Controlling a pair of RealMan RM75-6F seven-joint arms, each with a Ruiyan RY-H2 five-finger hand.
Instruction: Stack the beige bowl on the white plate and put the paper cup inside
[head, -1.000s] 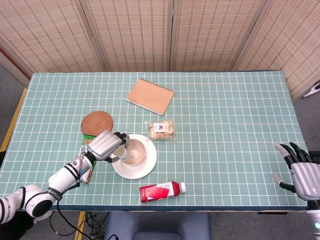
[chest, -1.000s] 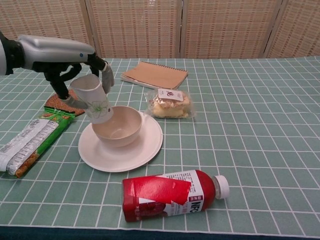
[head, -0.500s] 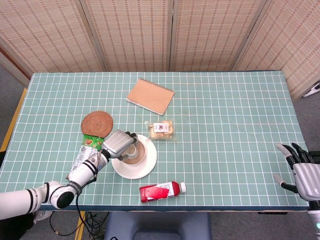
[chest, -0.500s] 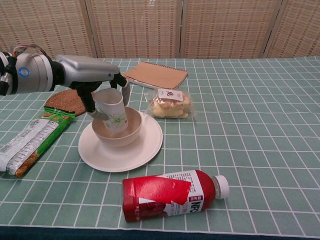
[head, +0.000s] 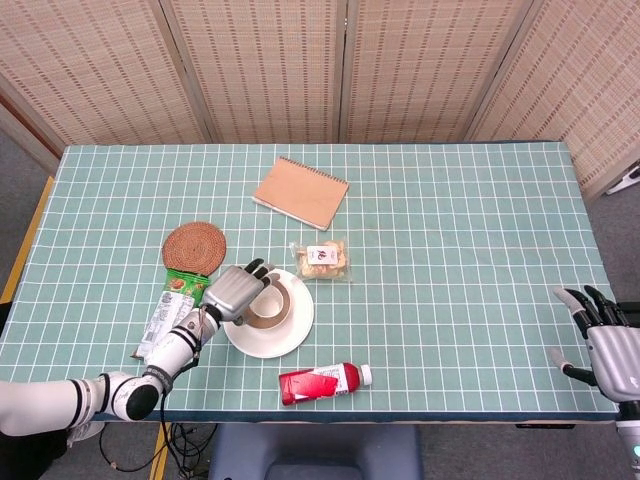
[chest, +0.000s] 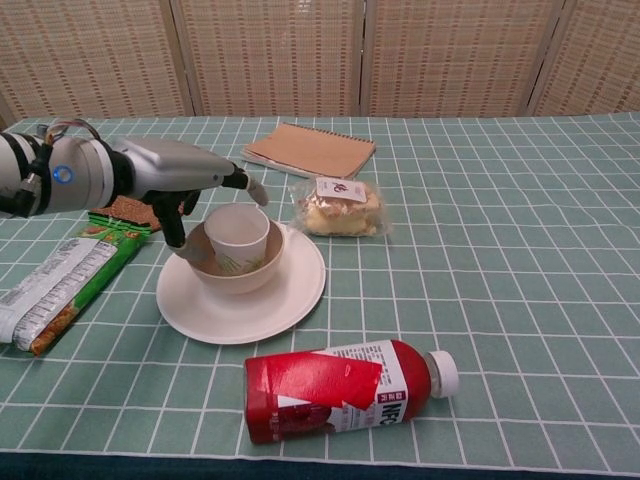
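The cloth is teal with a white grid. The plate is white, the bowl beige, the cup white with a faint green print. The bottle is red with a white cap. The notebook is tan, the coaster reddish-brown and woven, the wrapper green and white. The screens are beige wicker.

A table under a green grid-patterned cloth is carrying a white plate, a brown notebook, a woven coaster, a wrapped pastry, a green snack packet; a red bottle is lying on its side near the front edge.
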